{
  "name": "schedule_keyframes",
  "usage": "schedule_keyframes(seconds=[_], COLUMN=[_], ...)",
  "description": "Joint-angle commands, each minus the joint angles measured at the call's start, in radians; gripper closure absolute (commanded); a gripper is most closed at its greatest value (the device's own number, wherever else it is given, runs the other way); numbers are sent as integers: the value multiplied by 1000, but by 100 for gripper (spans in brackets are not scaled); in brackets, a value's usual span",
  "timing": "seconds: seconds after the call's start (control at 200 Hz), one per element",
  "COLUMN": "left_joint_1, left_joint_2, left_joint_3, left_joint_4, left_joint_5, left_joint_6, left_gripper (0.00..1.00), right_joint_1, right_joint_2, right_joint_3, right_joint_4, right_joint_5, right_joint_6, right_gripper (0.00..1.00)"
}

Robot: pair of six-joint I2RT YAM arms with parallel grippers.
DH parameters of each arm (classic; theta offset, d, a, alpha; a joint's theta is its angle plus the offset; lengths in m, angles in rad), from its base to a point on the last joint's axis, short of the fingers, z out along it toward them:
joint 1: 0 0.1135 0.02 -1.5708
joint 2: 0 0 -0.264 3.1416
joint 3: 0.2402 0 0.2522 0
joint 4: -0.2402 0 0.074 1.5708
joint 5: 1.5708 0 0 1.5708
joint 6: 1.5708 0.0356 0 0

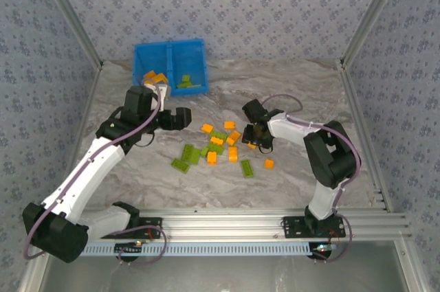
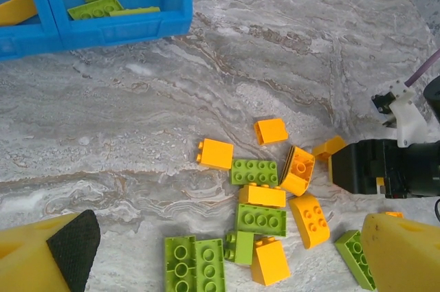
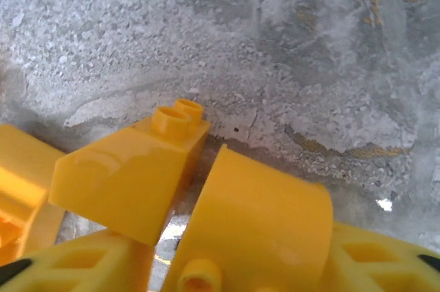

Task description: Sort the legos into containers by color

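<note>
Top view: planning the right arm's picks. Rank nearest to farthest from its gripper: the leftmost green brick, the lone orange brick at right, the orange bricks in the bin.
From the right gripper:
1. Lone orange brick, near-right.
2. Leftmost green brick, well left.
3. Binned orange bricks, far back-left.

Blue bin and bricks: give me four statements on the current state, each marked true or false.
1. The blue bin holds green bricks in one compartment and orange pieces in the other. True.
2. The left gripper is shut on a green brick. False: its fingers stand wide apart with nothing between them.
3. No bricks are left on the table. False: a mixed orange and green pile lies between the arms.
4. The right gripper is at the pile's edge. True.
</note>
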Motion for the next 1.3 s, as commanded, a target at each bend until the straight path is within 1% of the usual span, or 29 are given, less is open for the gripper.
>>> schedule_keyframes(seconds=[0.0,0.105,0.15,0.21,0.305,0.36,0.465,0.515,0.53,0.595,0.68,0.725,0.799,0.814,0.929,0.979,1.094,1.134,1.154,1.204,1.224,1.249,1.294], left_joint_1=[-5,-5,-5,-5,-5,-3,-2,2,4,13,43,67,103,109,123,125,126,127,127,127,127,127,127], left_joint_2=[0,-9,-16,-30,-59,-70,-92,-102,-104,-117,-139,-152,-168,-172,-191,-197,-213,-214,-212,-207,-205,-200,-193], left_joint_3=[0,9,14,16,16,18,16,16,16,16,11,-1,-23,-27,-65,-81,-117,-128,-133,-144,-146,-150,-154], left_joint_4=[33,29,24,19,10,-3,-34,-53,-58,-92,-139,-156,-164,-189,-218,-222,-216,-210,-208,-197,-195,-190,-182], left_joint_5=[5,-14,-28,-56,-118,-147,-213,-243,-252,-316,-375,-369,-325,-316,-285,-277,-263,-259,-257,-248,-244,-238,-228], left_joint_6=[-6,-2,0,1,3,6,-19,-40,-46,-88,-150,-171,-186,-187,-194,-197,-210,-213,-216,-226,-230,-234,-244], left_gripper=[1,1,1,1,1,1,1,1,1,1,1,1,1,1,1,1,1,1,1,1,1,1,1], right_joint_1=[-7,0,11,39,91,120,191,219,226,259,301,312,324,326,350,360,372,373,373,372,370,368,360], right_joint_2=[-62,-142,-177,-213,-232,-223,-179,-126,-108,-16,129,210,339,364,532,589,647,648,645,639,635,628,606], right_joint_3=[-19,-21,-14,5,59,99,215,271,288,377,510,585,698,729,907,982,1075,1087,1092,1106,1110,1117,1121], right_joint_4=[-37,-54,-58,-64,-74,-87,-63,-38,-31,-10,-5,-20,-44,-50,-103,-157,-195,-198,-198,-215,-223,-234,-255], right_joint_5=[41,63,80,98,110,120,105,70,59,15,32,42,36,31,12,11,-11,-18,-19,-22,-23,-24,-25], right_joint_6=[31,25,12,-10,-33,-43,-112,-115,-145,-156,-175,-173,-170,-170,-188,-191,-192,-193,-194,-194,-194,-191,-186], right_gripper=[50,61,63,65,74,75,74,74,74,73,72,72,72,72,71,71,66,61,57,39,34,31,30])
